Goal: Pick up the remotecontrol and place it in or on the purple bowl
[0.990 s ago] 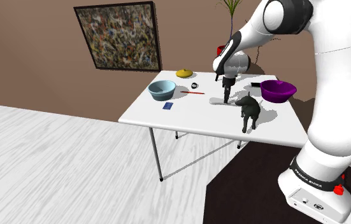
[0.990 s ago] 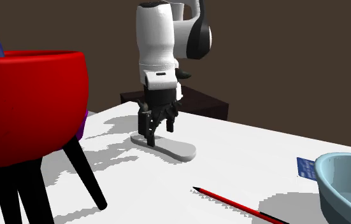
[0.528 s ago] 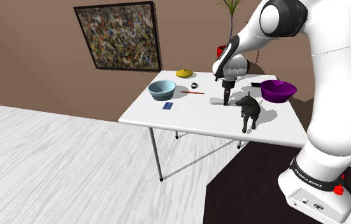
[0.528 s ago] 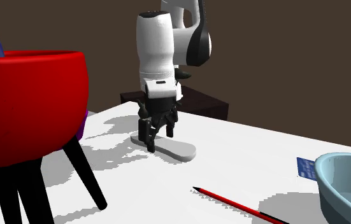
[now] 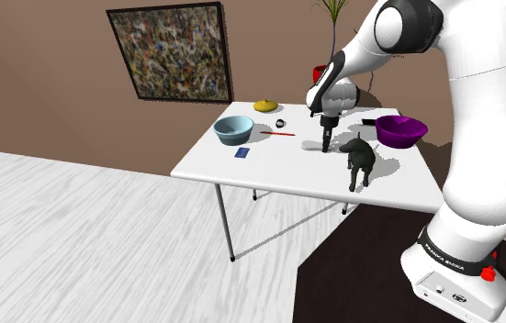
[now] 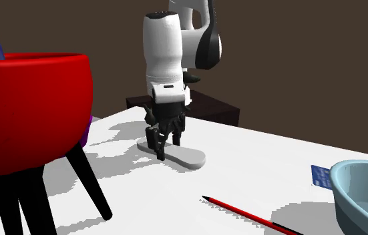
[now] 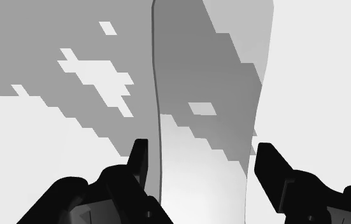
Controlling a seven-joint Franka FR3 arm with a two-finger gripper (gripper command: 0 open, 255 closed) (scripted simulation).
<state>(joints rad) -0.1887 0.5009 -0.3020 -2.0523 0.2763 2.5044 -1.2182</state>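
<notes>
Hand (image 7: 200, 156) is spread, straddling the grey remote (image 7: 209, 83) on the white table (image 5: 241, 170); brown wall (image 5: 58, 83) behind, pale plank floor (image 5: 76, 239).

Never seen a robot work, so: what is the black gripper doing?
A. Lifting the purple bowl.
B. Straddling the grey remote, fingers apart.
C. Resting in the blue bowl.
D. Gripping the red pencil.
B: in the wrist view the gripper has its fingers apart on either side of the grey remote control, which lies flat on the white table.
</notes>
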